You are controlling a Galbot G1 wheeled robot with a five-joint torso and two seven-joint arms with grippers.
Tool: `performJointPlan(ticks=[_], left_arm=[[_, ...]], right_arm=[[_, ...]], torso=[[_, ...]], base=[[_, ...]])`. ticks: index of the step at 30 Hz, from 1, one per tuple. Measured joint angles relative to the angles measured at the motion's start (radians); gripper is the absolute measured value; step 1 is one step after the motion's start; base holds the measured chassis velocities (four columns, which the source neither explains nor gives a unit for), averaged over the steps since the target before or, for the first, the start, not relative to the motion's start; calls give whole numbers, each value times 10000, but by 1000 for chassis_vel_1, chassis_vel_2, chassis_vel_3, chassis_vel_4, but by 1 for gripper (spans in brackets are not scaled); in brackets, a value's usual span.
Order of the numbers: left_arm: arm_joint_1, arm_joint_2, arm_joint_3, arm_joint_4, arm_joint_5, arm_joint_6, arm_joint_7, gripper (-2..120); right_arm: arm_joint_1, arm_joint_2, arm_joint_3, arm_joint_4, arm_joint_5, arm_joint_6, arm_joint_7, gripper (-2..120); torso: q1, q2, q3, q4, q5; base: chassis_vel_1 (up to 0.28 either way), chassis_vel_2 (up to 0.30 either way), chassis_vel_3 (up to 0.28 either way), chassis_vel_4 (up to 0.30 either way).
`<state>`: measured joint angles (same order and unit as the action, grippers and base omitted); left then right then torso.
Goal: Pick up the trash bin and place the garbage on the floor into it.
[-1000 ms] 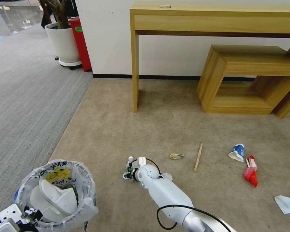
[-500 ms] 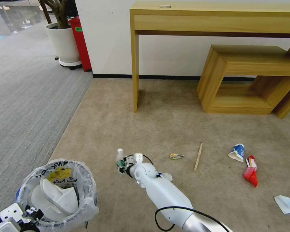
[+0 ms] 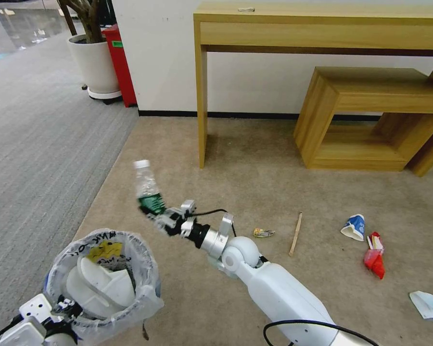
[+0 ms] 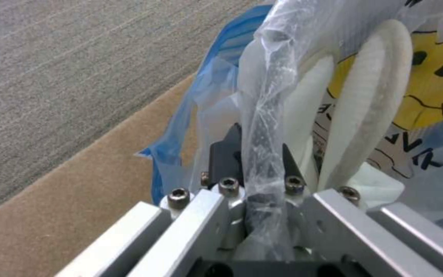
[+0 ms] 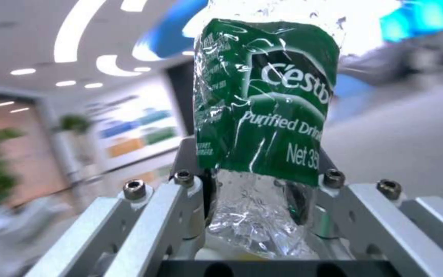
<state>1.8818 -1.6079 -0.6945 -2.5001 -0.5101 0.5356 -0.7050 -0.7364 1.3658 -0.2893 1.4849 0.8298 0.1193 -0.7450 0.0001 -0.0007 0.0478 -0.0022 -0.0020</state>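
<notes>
Beige short-pile floor (image 3: 255, 192) spreads below a wooden counter (image 3: 322, 29). At its near left edge the trash bin (image 3: 106, 278), lined with crinkly film, holds white slippers; left gripper (image 4: 259, 161) jaws pinch its rim. Right gripper (image 3: 159, 219) jaws clamp a crumpled clear bottle (image 3: 147, 188), green-labelled, above the carpet. Stick (image 3: 296, 234), cup (image 3: 354, 227), mask (image 3: 429, 304) lie scattered.

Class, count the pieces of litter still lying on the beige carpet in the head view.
5: crumpled wrapper, wooden stick, blue-white cup, red-white wrapper, blue mask at the right edge. The right arm may hide more.
</notes>
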Motion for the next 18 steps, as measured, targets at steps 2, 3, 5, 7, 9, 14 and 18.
performJointPlan(ticks=[2, 3, 5, 7, 9, 14, 18], left_arm=[[-35, -1, 18, 0, -2, 9, 26, 0], [-35, -1, 18, 0, -2, 9, 26, 0], [-66, -8, 21, 0, -25, 14, 34, 0], [-71, -8, 23, 0, -38, 17, 37, 0], [-73, -9, 23, 0, -57, 22, 39, 0], [-79, -8, -20, 0, -150, 47, 41, 0], [-95, 78, -52, 0, -201, 57, 42, 0]], right_arm=[[152, 209, -347, -308, -98, 385, -691, 25], [152, 209, -347, -308, -98, 385, -691, 25], [255, 447, -656, -620, -442, 480, -914, 25], [298, 538, -768, -753, -618, 496, -927, 25], [347, 658, -890, -929, -875, 509, -953, 25], [418, 940, -1018, -1350, -1494, 612, -1149, 25], [366, 953, -946, -1467, -1749, 680, -1416, 39]], torso=[[0, 0, 0, 1, 0], [0, 0, 0, 1, 0], [0, 0, 0, 1, 0], [0, 0, 0, 1, 0], [0, 0, 0, 1, -1], [0, 0, 0, 1, -1], [0, 0, 0, 1, -1]], base=[[0, 0, 0, 0], [0, 0, 0, 0], [0, 0, 0, 0], [0, 0, 0, 0], [0, 0, 0, 0], [0, 0, 0, 0], [0, 0, 0, 0]])
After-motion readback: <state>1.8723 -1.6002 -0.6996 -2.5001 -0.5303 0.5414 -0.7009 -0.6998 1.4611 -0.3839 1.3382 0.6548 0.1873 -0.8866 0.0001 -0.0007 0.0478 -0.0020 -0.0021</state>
